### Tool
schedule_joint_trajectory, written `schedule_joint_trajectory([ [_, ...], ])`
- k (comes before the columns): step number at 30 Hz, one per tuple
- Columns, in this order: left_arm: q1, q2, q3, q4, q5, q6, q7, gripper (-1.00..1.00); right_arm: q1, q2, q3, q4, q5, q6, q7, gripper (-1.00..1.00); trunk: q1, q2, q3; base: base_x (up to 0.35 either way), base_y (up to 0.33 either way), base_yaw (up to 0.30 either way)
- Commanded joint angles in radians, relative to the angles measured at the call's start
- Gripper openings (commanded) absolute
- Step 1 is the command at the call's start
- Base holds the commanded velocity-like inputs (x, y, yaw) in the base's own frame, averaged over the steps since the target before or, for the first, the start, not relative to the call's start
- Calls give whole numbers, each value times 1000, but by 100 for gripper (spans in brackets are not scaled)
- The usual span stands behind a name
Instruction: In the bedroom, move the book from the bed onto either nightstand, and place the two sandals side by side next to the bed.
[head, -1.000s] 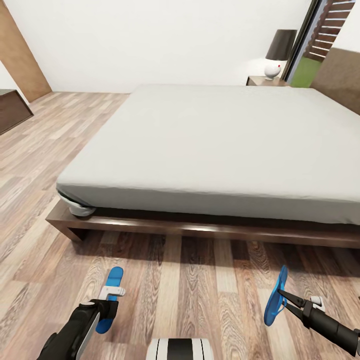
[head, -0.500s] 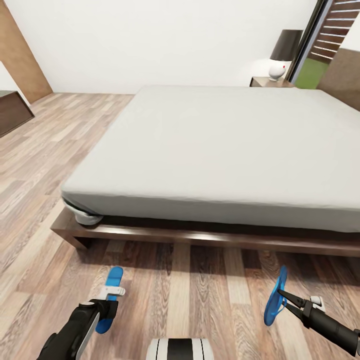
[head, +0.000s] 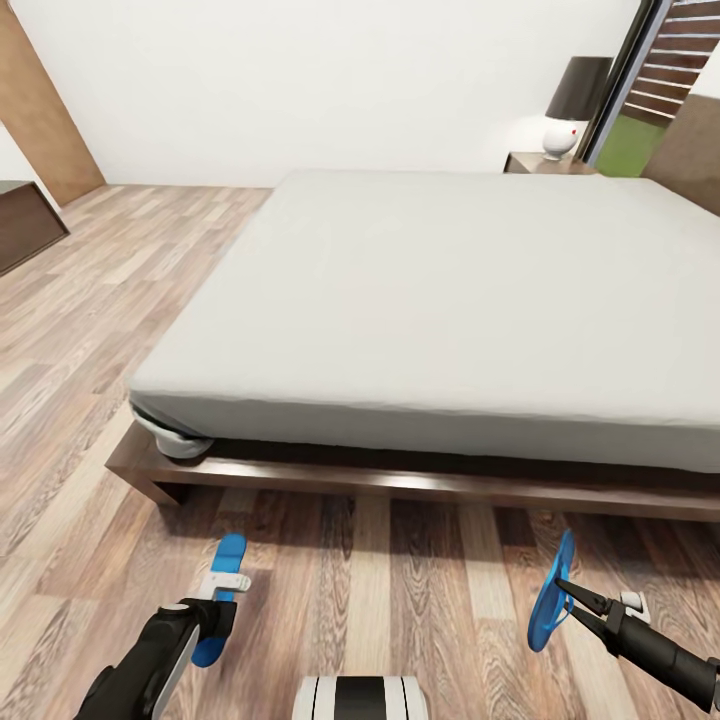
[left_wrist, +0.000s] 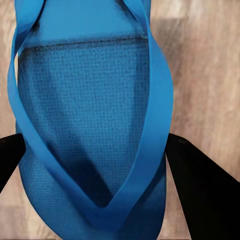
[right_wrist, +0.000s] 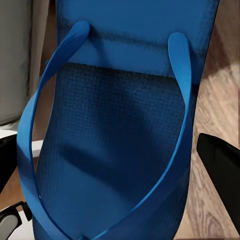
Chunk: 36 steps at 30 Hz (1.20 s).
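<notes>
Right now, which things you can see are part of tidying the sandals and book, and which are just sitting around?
Part of the job:
- left sandal, held by left gripper
- right sandal, held by right gripper
- bed
- nightstand

Just there:
- lamp on the nightstand
- brown door
- dark bench

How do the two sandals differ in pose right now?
The left sandal lies roughly flat, strap side up, lengthwise toward the bed; the right sandal is turned on edge, appearing as a narrow upright sliver. The left sandal is held in the left tool, the right in the right tool. Both are bright blue flip-flops held above the wood floor.
</notes>
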Motion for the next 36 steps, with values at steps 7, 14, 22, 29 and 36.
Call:
schedule_joint_trajectory([
  [7, 0, -1, 0, -2, -10, 5, -7, -100, -1, -1, 6, 1, -11, 9, 1, -100, 3, -2, -28, 0, 0, 0],
  [14, 0, -1, 0, -2, -10, 5, -7, -100, -1, -1, 6, 1, -10, 9, 1, -100, 6, -4, -55, 0, 0, 0],
  [22, 0, -1, -1, -2, -10, 4, -8, -100, -1, -1, 6, 0, -10, 9, 2, -100, 10, -5, -86, 0, 0, 0],
  [29, 0, 0, 2, 0, -12, -91, -6, -100, -1, -1, 6, 0, -11, 9, 2, -100, 10, -6, -90, 0, 0, 0],
  [36, 0, 1, 2, 7, -12, -175, 36, -100, -1, -1, 6, 0, -11, 9, 2, -100, 10, -6, -90, 0, 0, 0],
])
